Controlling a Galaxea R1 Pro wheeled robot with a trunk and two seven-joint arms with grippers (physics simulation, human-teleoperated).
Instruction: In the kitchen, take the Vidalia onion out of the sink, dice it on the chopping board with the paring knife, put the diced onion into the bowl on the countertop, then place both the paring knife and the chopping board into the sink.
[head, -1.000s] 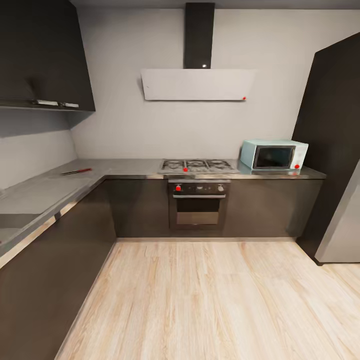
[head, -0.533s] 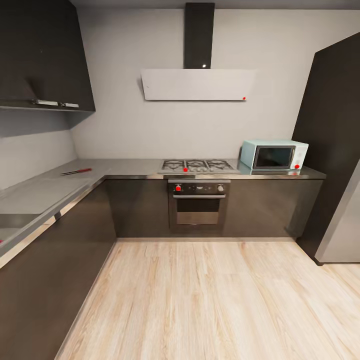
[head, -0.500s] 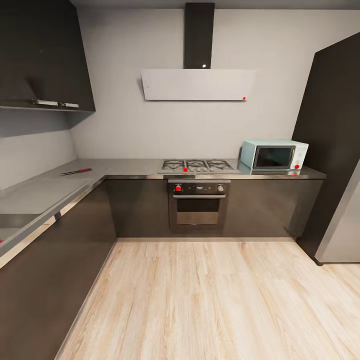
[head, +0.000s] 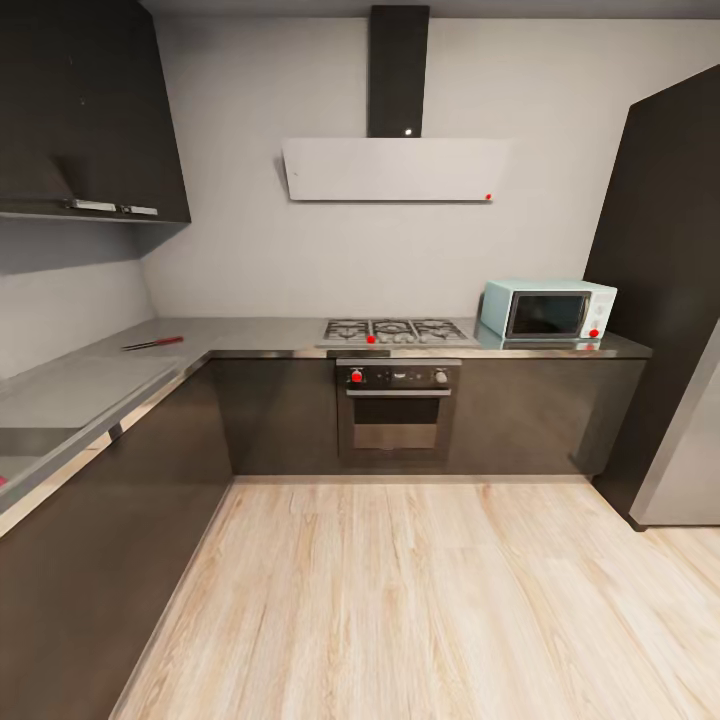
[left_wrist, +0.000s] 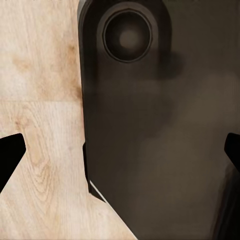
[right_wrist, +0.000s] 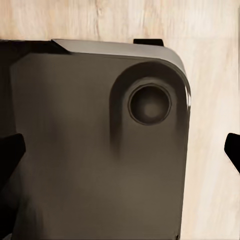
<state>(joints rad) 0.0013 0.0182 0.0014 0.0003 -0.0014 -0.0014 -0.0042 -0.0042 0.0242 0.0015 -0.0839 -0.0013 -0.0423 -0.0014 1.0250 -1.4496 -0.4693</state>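
The paring knife (head: 152, 343), with a red handle and a dark blade, lies on the grey countertop (head: 260, 336) near the back left corner. Part of the sink (head: 25, 442) shows at the left edge of the head view. A tiny red speck (head: 2, 481) sits at that edge by the sink; I cannot tell what it is. The chopping board and the bowl are out of view. In the left wrist view my left gripper (left_wrist: 120, 154) is open over the floor and the robot's dark base. My right gripper (right_wrist: 120, 150) is open too, with nothing between its fingers.
A gas hob (head: 395, 330) and an oven (head: 395, 410) stand in the middle of the back counter. A pale blue microwave (head: 548, 310) is to the right, beside a tall dark cabinet (head: 665, 290). Wooden floor (head: 420, 600) stretches ahead, with dark cabinet fronts (head: 90, 560) along the left.
The head view has shifted very slightly, and the red speck is still at the left edge. Nothing else has visibly moved.
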